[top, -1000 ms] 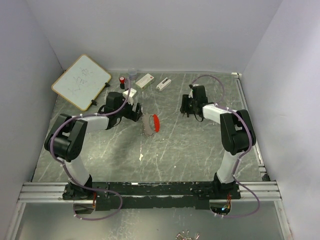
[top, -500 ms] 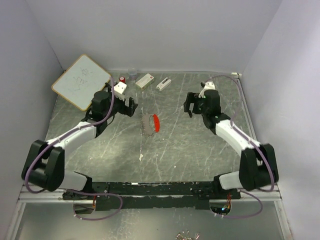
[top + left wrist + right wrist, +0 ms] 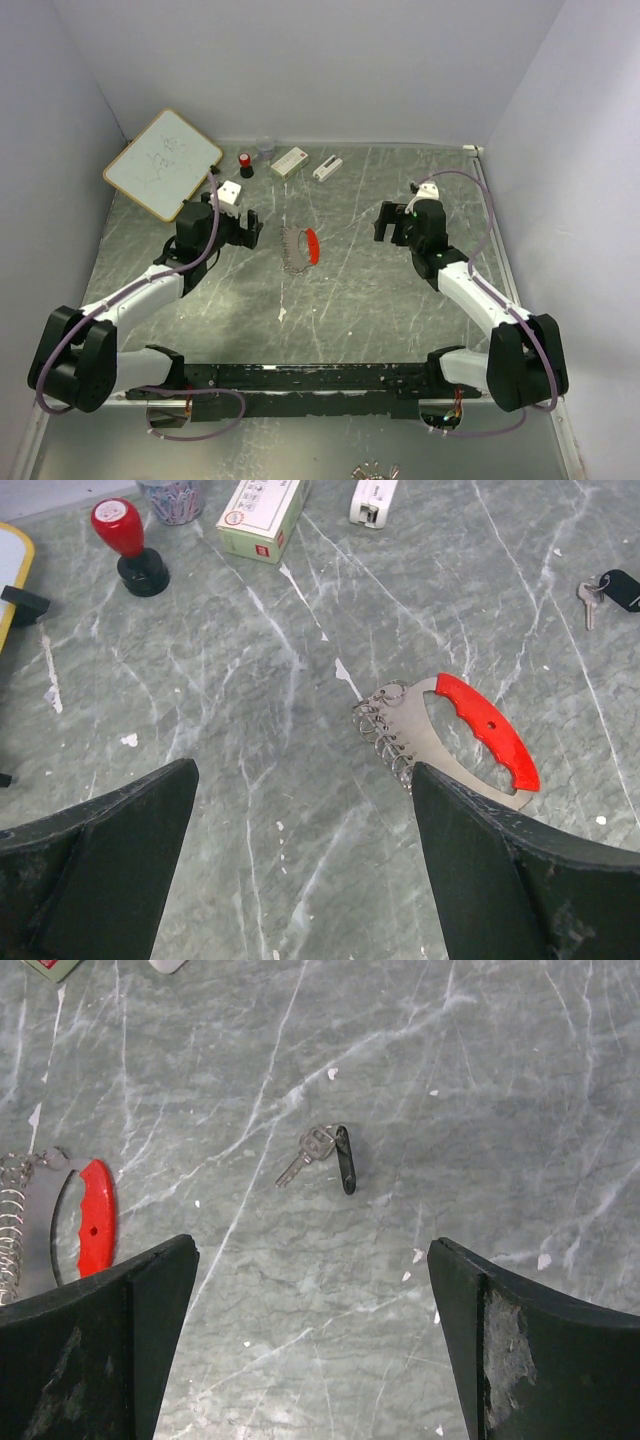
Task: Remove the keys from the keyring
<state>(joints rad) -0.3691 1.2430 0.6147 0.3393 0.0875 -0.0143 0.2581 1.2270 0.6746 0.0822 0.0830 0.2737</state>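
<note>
Grey marbled counter (image 3: 350, 300) carries the keyring (image 3: 487, 730), flat just ahead of the left fingers (image 3: 100, 880), nearer the right-hand one. One key (image 3: 325, 1155) on a black fob lies loose ahead of the right fingers (image 3: 90, 1350), well apart from the ring. Both pairs gape wide, grasping nothing. Removal looks largely done. Next comes checking the coil for further keys, which I cannot make out.

- The keyring (image 3: 303, 247) lies on bare table (image 3: 340, 300) with open room on every side (marble shows all round it).
- A loose key (image 3: 320, 1155) lies apart to its right, flat and low.
- Whiteboard (image 3: 162, 163), stamp (image 3: 245, 163), cup (image 3: 264, 148), box (image 3: 289, 161) and a white block (image 3: 327, 168) line the far edge, well apart from the keyring.
</note>
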